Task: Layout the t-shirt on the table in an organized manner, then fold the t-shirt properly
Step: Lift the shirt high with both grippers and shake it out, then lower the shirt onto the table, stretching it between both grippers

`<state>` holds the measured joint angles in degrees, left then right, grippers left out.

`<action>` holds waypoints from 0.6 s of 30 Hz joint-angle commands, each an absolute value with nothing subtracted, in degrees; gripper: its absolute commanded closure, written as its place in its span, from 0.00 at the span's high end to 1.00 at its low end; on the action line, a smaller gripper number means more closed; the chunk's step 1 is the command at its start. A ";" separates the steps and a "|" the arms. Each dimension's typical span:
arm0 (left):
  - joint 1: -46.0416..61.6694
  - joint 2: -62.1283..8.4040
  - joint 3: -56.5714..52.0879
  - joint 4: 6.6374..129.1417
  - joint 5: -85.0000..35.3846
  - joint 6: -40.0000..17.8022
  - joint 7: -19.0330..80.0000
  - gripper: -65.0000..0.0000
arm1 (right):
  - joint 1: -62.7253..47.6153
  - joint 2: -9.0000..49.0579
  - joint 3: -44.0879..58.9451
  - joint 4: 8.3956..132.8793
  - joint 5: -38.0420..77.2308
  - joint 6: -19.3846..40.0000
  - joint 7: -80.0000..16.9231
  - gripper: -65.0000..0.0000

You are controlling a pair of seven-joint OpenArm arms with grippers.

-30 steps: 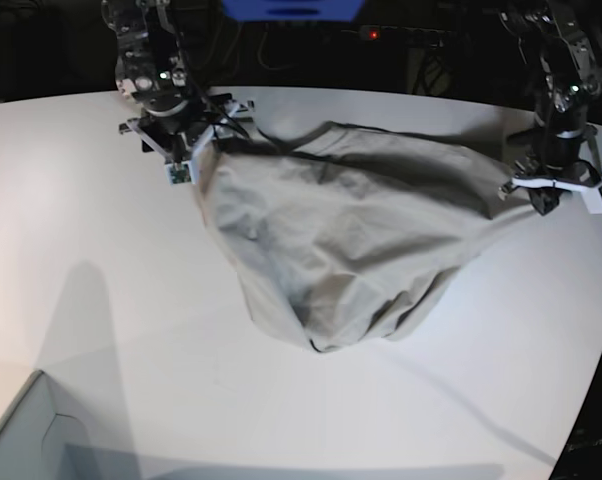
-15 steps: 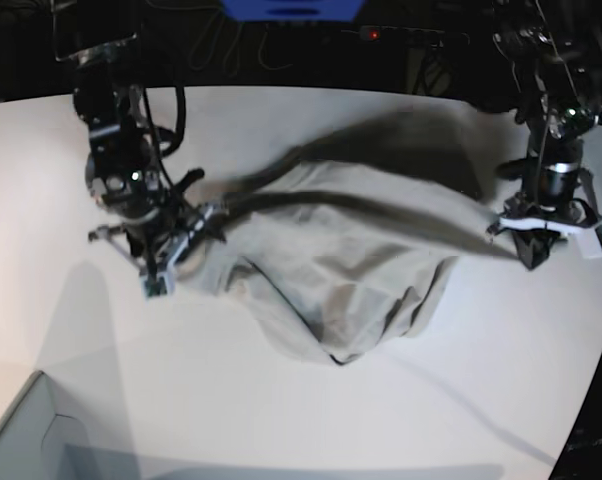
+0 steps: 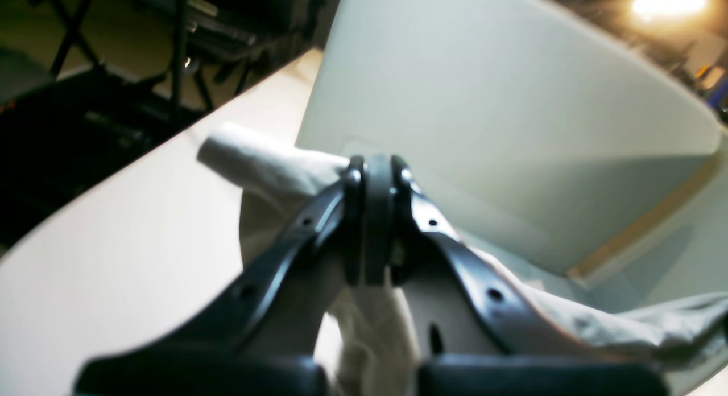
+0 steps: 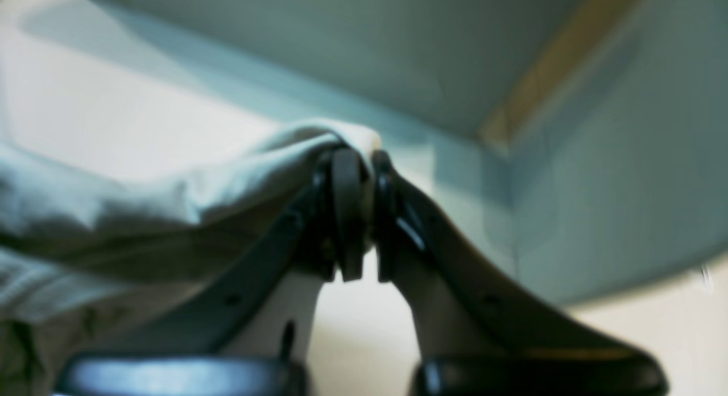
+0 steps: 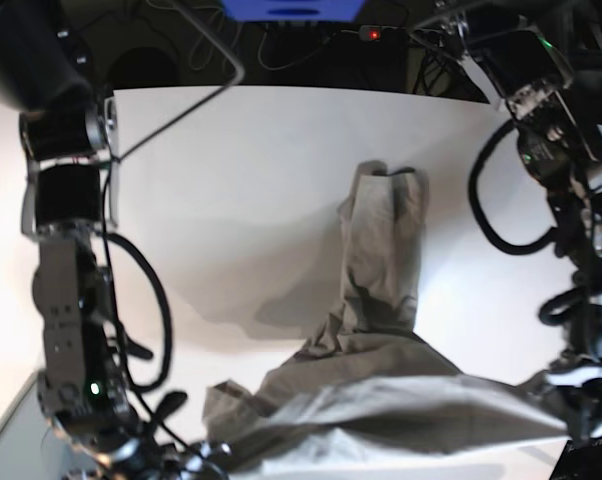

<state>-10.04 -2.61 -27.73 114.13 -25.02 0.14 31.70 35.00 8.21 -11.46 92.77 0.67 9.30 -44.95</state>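
Base view: I have the shirt [image 5: 381, 330] stretched between both arms at the near edge of the table [image 5: 251, 180], its tail trailing back across it.
Left gripper [image 3: 372, 214]: pinched shut on a rolled cloth edge.
Right gripper [image 4: 355, 214]: closed on a bunched fold.
Risk: thin grips; I judge a hard pull could slip either corner.
Material: soft, creased beige cotton; smooth white top.
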 commanded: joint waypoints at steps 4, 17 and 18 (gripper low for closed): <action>-11.21 -4.53 -34.07 116.09 -25.01 0.31 29.41 0.00 | 42.68 6.02 -17.10 91.38 0.48 9.80 -42.86 0.00; -19.38 -19.30 -41.89 116.00 -33.01 0.40 29.85 0.00 | 60.79 -4.97 -21.23 75.38 0.40 9.80 -33.10 0.00; -20.35 -20.18 -41.89 116.00 -33.01 0.40 29.85 0.00 | 61.85 -5.32 -21.23 75.03 0.40 9.80 -32.84 0.00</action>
<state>-19.14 -19.33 -41.82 115.13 -32.69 0.47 31.48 59.42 -4.99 -21.56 74.17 0.62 9.65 -34.85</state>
